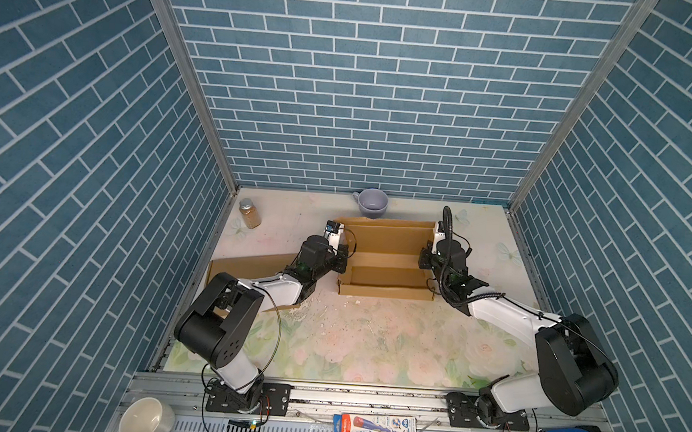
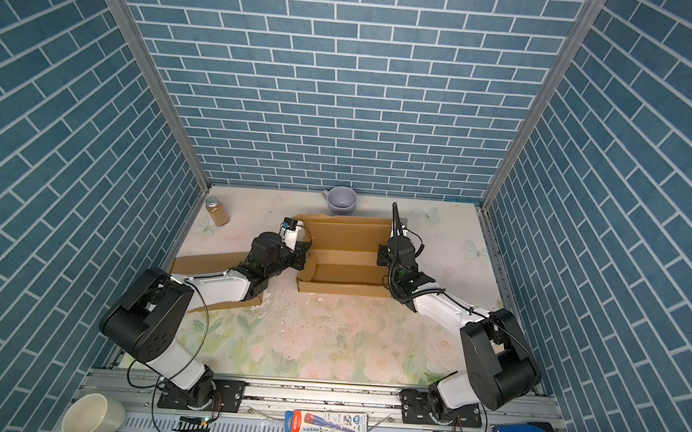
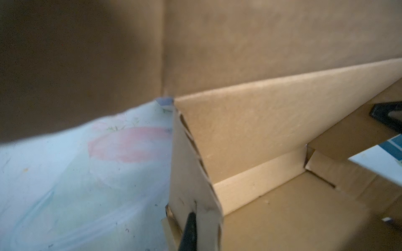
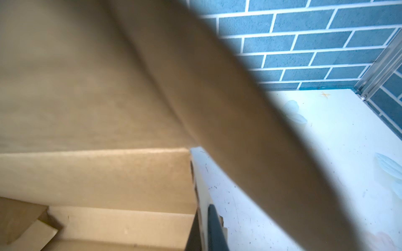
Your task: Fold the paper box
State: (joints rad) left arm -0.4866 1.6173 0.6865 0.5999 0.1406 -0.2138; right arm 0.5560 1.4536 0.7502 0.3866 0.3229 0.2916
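Both left hand [image 1: 346, 253], right hand [image 1: 425, 259] pinch paper box [image 1: 386, 276].

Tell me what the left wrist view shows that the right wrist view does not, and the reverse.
Only the left wrist view: a black part of the other arm across the box, and a slit cut in the cardboard. Only the right wrist view: a metal corner post and a butterfly print. Both: the blue brick wall, the paper box, the floral table cover, and dark fingers shut on a side wall, the left fingers and the right fingers.
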